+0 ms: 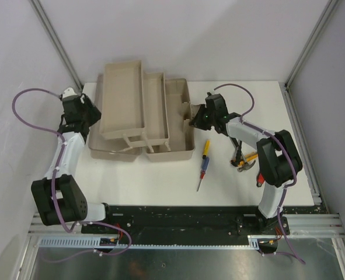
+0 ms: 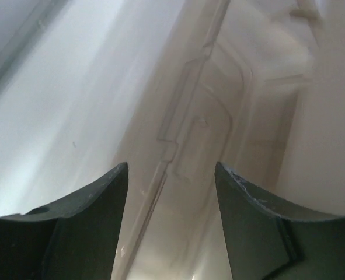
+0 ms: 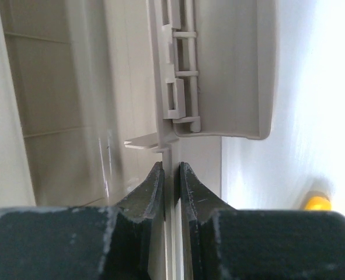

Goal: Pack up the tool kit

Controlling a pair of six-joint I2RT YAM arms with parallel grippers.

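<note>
Left arm point(image 1: 64, 154) stretched forward along the left side, left gripper point(image 1: 83, 115) with jaws well apart. Right arm point(image 1: 251, 131) folded inward at the elbow - right gripper point(image 3: 172, 186) nearly closed, pinching the toolbox point(image 1: 172, 154) wall edge.

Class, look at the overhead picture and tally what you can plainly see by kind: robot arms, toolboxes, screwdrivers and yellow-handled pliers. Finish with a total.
robot arms: 2 (left arm, right arm)
toolbox: 1
screwdriver: 1
pliers: 1
total: 5
More tools may lie partly hidden under the right arm; they are not counted.
</note>
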